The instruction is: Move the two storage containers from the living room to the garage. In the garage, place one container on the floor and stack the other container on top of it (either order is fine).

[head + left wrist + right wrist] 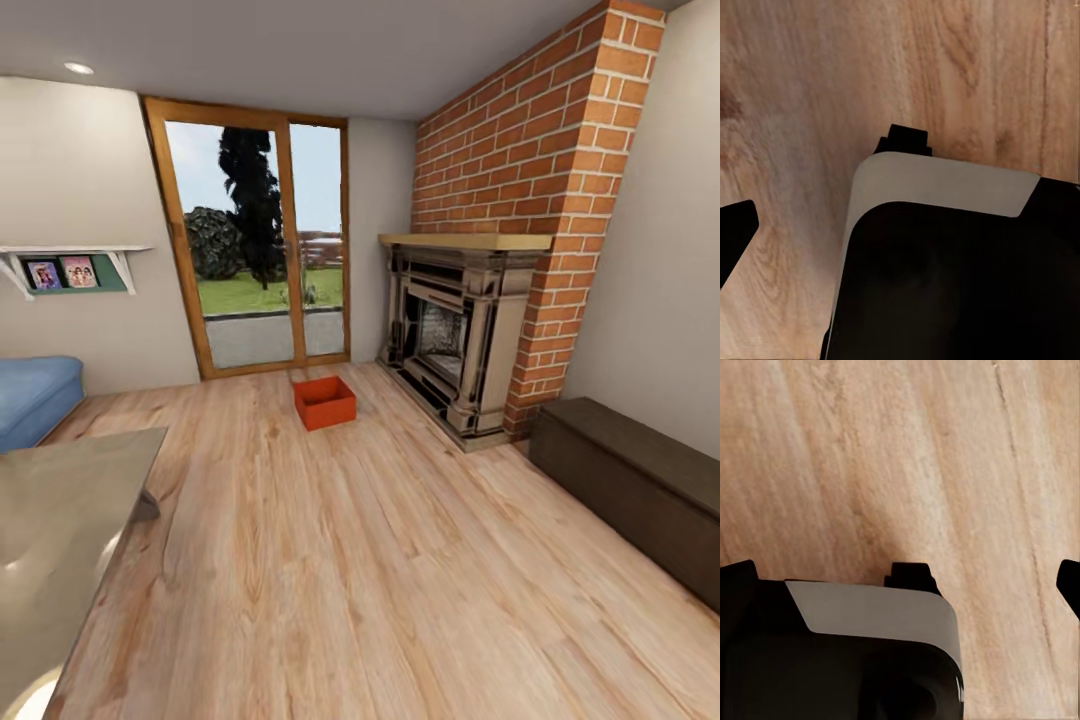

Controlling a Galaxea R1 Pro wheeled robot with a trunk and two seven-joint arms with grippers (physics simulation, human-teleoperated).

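Note:
One orange-red open-top storage container [324, 401] sits on the light wood plank floor [340, 560] of the living room, far ahead of me, in front of the glass door and left of the fireplace. Nothing is in it that I can see. In the left wrist view my left gripper [900, 214] hangs over the planks with its dark fingertips [736, 231] spread wide and nothing between them. My right gripper [904, 579] is likewise open over bare planks, one fingertip [1071, 585] at the picture's edge. Both grippers are far from the container.
A brick fireplace [465, 340] stands at the right, with a long dark low cabinet [630, 480] beside it. A light blue sofa [35, 395] and a grey tabletop [60, 540] are on the left. A wood-framed glass door [260, 245] closes the far wall. My own grey-and-black body [945, 270] lies under both wrists.

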